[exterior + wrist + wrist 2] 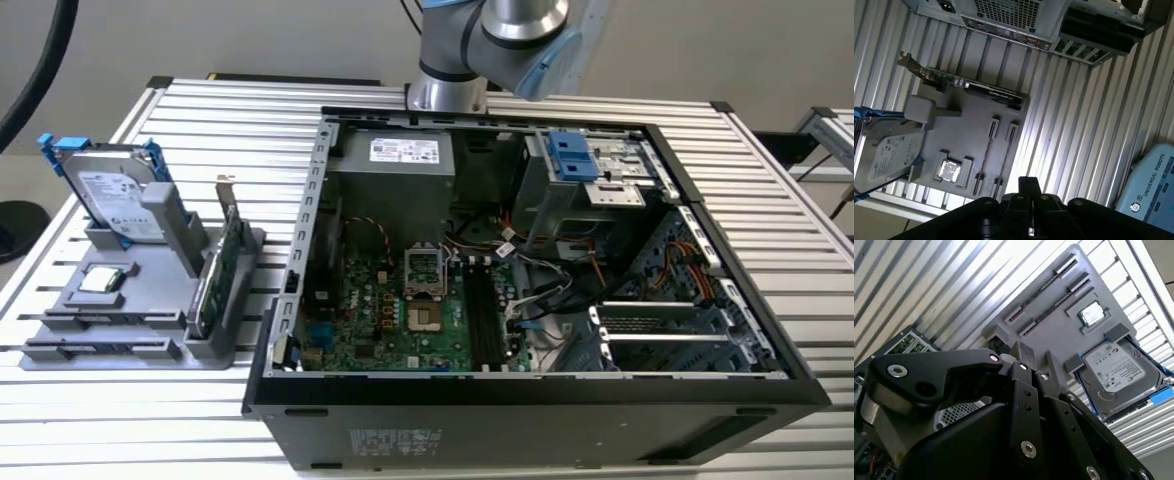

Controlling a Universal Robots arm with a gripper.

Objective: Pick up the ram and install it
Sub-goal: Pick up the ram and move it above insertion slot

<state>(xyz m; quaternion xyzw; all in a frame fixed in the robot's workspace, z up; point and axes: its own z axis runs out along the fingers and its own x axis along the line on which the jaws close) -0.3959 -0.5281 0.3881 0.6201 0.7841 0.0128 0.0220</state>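
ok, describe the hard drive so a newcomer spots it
To the exterior view's left of the open PC case sits a grey parts holder. At its far end the hard drive stands on edge: a silver box with blue rails, unlike the thin green card beside it and the small flat processor.

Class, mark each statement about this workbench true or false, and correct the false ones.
1. The computer case lies open, its motherboard showing. True.
2. The hard drive sits inside the case. False: it stands upright in the gray holder beside the case.
3. A square processor chip lies on the holder. True.
4. The green card is plugged into the motherboard. False: it stands on edge in the holder.
5. The claw grips the hard drive. False: it is apart from the drive.
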